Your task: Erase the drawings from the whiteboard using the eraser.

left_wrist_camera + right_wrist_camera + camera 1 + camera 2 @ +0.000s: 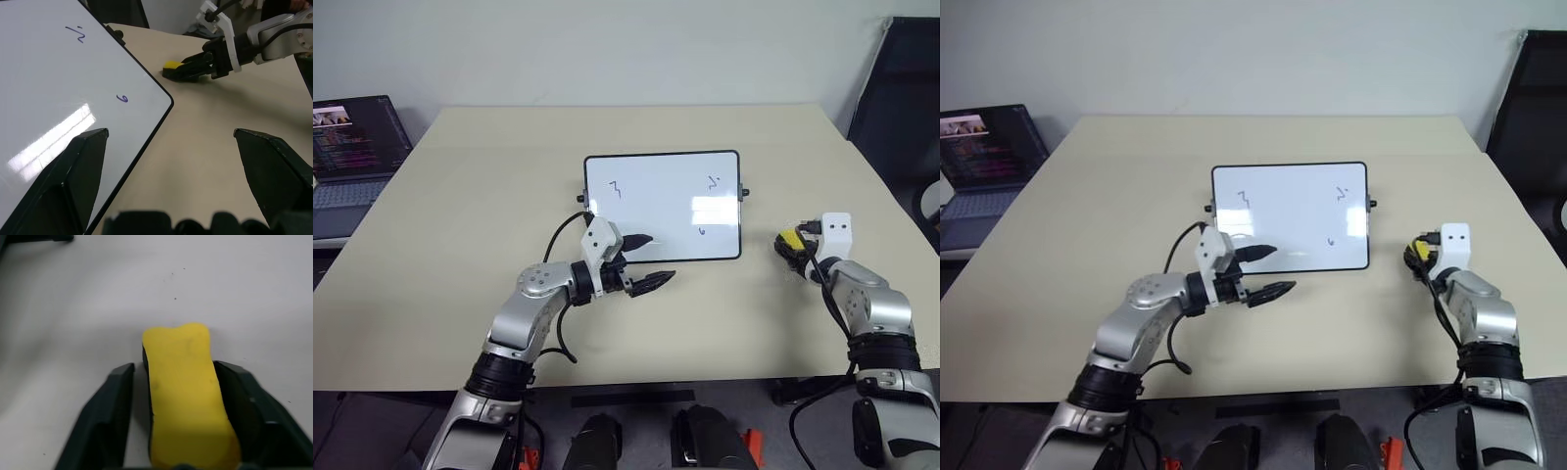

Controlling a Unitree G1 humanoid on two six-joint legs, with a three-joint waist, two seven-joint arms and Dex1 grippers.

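Left gripper [644, 262]: nearest to me, its fingers spread wide and holding nothing, hovering at the near left corner of the whiteboard, one fingertip over the bottom frame.

Right gripper [172, 406]: off to the right of the board, low on the table, its two black fingers drawn in along both long sides of the eraser. The fingers look to be at or almost at the block's sides; I would call it a grip just taken, though a thin dark gap shows on one side.

Eraser [790, 240]: a small yellow block with a dark underside, lying flat on the table [724, 323] just beside the board's near right corner, not on the board.

Whiteboard [656, 186]: stands in the middle of the table, black-framed, a glare patch near its right half.

Drawings [617, 190]: a zigzag at the left, a small dotted mark at the upper right, another tiny one at the lower right. All three are untouched.

Step in hand: securing the eraser. To do it well, I judge the fingers should seat squarely on the block's sides before lifting, keeping the dark face free so it meets the board flat.

Next call: the nearest mark is the lower right one.

Laptop [352, 157]: far left, open, well apart from everything.
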